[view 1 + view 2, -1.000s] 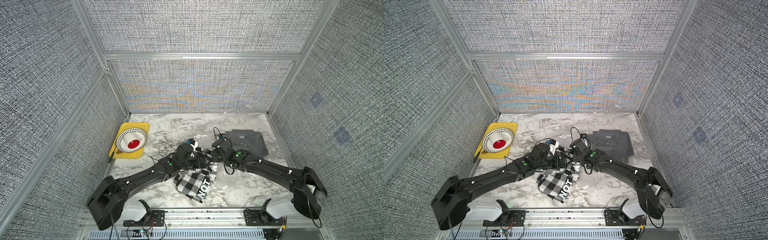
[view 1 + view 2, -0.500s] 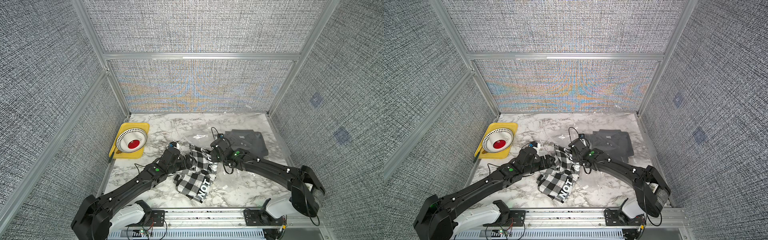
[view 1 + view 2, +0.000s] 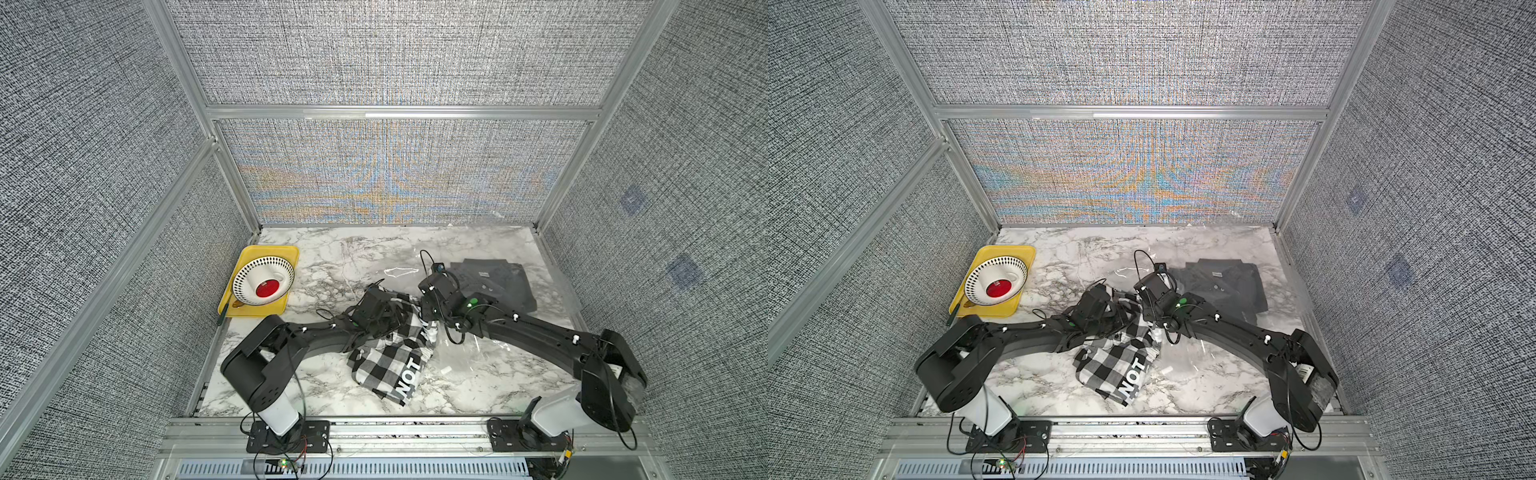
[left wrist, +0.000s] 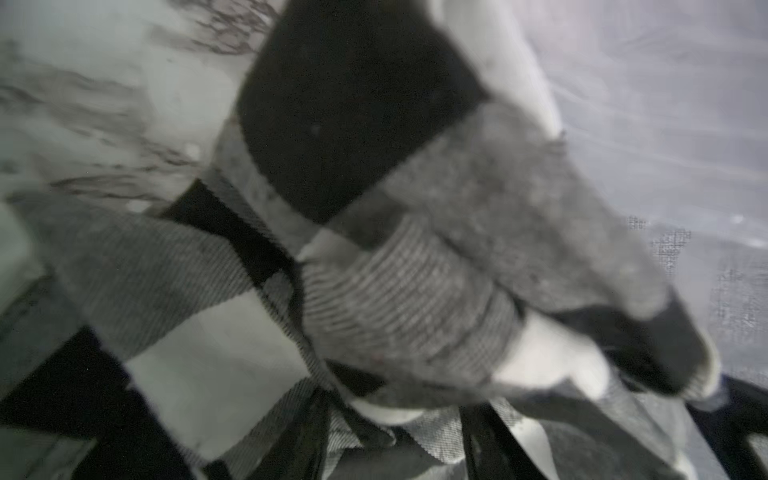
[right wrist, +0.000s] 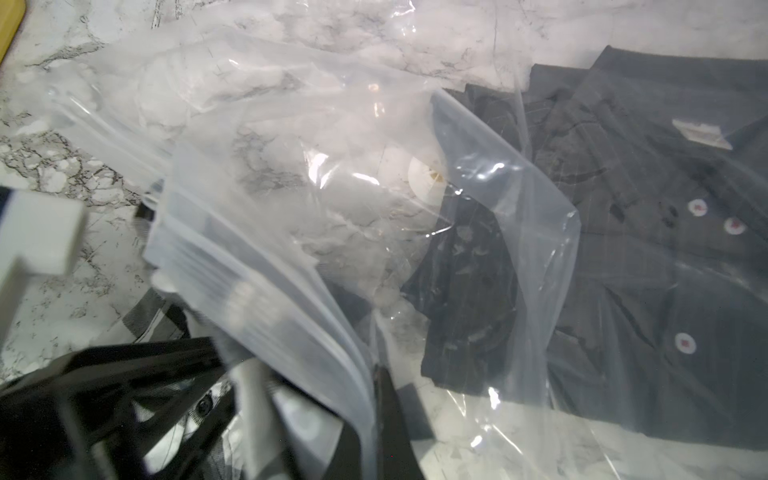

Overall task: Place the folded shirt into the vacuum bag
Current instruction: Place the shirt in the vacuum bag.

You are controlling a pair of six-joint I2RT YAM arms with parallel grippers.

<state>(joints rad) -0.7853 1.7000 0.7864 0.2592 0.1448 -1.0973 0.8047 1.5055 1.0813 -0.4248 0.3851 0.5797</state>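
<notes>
The black-and-white checked folded shirt (image 3: 390,365) (image 3: 1117,370) lies crumpled at the table's front centre. My left gripper (image 3: 397,318) (image 3: 1121,320) (image 4: 399,440) is at its far end. Its dark fingers (image 4: 307,436) stand apart with bunched checked cloth (image 4: 187,332) between them. The vacuum bag (image 3: 478,361) (image 3: 1200,361) (image 5: 291,187) spreads clear over the right half. My right gripper (image 3: 426,322) (image 3: 1152,322) (image 5: 332,436) is shut on the bag's zip edge and holds it raised. A dark grey shirt (image 3: 494,282) (image 5: 644,249) lies inside the bag.
At the back left stands a yellow tray (image 3: 286,253) with a patterned plate and a cup (image 3: 263,282). The bag's white clip (image 3: 446,370) lies on the marble, its round valve (image 5: 426,180) near the dark shirt. Mesh walls close in three sides; a metal rail runs along the front.
My left gripper drew back to the left, then came forward again onto the shirt's far end, its fingers narrowing. The right gripper kept hold of the bag edge.
</notes>
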